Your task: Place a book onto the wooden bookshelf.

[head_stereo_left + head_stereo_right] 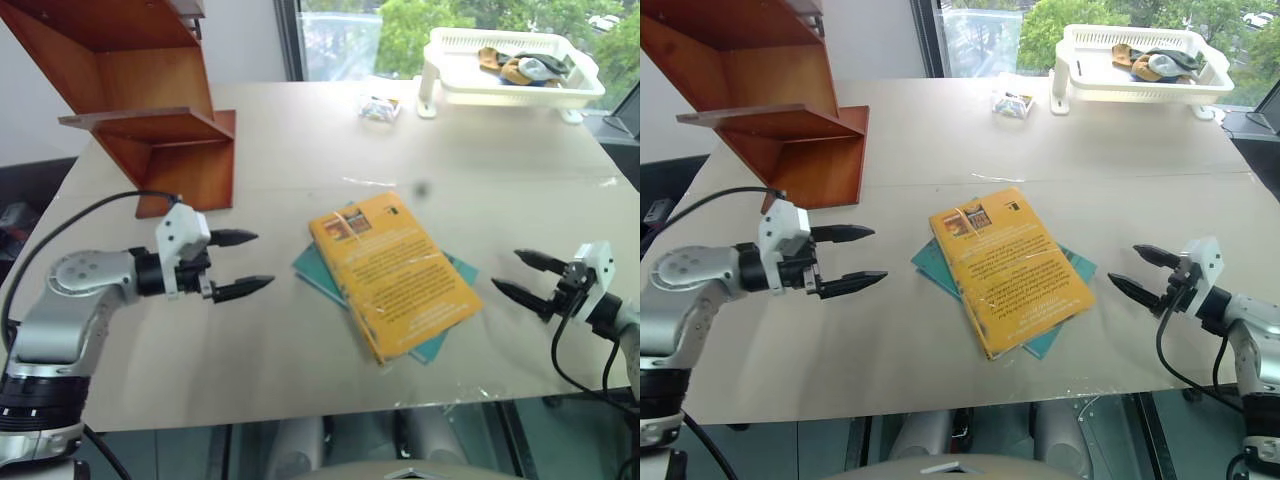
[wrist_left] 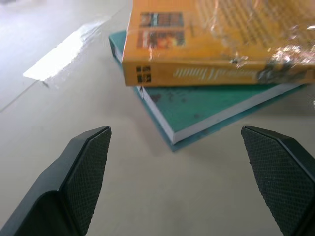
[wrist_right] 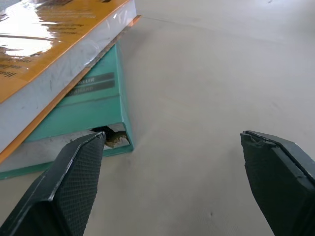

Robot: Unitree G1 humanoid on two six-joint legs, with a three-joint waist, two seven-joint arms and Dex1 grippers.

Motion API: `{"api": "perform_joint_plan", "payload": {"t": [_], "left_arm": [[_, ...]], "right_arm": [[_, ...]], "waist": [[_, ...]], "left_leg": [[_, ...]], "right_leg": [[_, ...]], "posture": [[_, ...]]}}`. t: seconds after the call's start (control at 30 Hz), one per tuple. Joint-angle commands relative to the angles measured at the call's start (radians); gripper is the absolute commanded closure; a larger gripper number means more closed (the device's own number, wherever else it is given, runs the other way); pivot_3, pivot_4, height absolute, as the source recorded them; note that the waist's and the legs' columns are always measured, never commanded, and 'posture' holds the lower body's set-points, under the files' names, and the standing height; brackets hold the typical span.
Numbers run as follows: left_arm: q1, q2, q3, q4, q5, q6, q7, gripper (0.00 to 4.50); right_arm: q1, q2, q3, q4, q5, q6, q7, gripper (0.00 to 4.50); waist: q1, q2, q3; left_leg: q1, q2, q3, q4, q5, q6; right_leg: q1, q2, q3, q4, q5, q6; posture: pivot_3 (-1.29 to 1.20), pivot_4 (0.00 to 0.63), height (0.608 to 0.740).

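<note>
We see the book point(image 1: 395, 272) lying flat on a teal book point(image 1: 443, 268) mid-table, well clear of the wooden bookshelf point(image 1: 150, 100). Our left gripper point(image 1: 242, 264) and right gripper point(image 1: 518, 276) flank it, fingers spread wide, holding and touching nothing.

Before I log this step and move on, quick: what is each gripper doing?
Left gripper: open, holding nothing, beside the yellow-orange book.
Right gripper: open, holding nothing, on the book's other side.
</note>
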Motion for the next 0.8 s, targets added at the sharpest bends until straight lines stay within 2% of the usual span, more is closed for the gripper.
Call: {"api": "perform_joint_plan", "payload": {"t": [0.03,0.3,0.57,0.8], "left_arm": [[-0.019,0.042,0.053,-0.045,-0.087,0.045,-0.065,0.04],[-0.021,0.095,0.071,-0.068,-0.243,0.192,-0.176,0.04],[-0.030,0.108,0.078,-0.068,-0.236,0.190,-0.191,0.04],[-0.005,0.158,0.166,-0.034,-0.199,0.144,-0.215,0.04]], "right_arm": [[-0.013,-0.006,-0.008,-0.035,0.010,-0.009,0.008,0.00],[-0.024,-0.025,-0.020,-0.063,0.018,-0.017,0.016,0.00],[-0.064,-0.016,0.068,-0.163,0.002,0.012,0.033,0.00],[-0.080,-0.016,0.156,-0.227,0.006,0.007,0.117,0.00]], "waist": [[0.000,0.000,0.000],[-0.001,0.000,0.000],[-0.001,0.000,0.000],[0.000,0.000,0.001]], "left_leg": [[0.000,0.000,0.000,0.000,0.000,0.000],[0.000,0.000,0.000,0.000,0.000,0.000],[0.000,0.001,0.000,0.001,0.000,0.000],[0.000,0.001,0.000,0.001,0.000,0.000]], "right_leg": [[0.000,0.000,0.000,0.000,0.000,0.000],[0.000,0.000,0.000,0.000,0.000,0.000],[0.000,0.001,0.000,0.001,0.000,0.000],[0.000,0.001,0.000,0.000,0.000,0.000]], "posture": [[0.00,0.150,0.740],[0.00,0.150,0.740],[0.00,0.150,0.740],[0.00,0.150,0.740]]}}
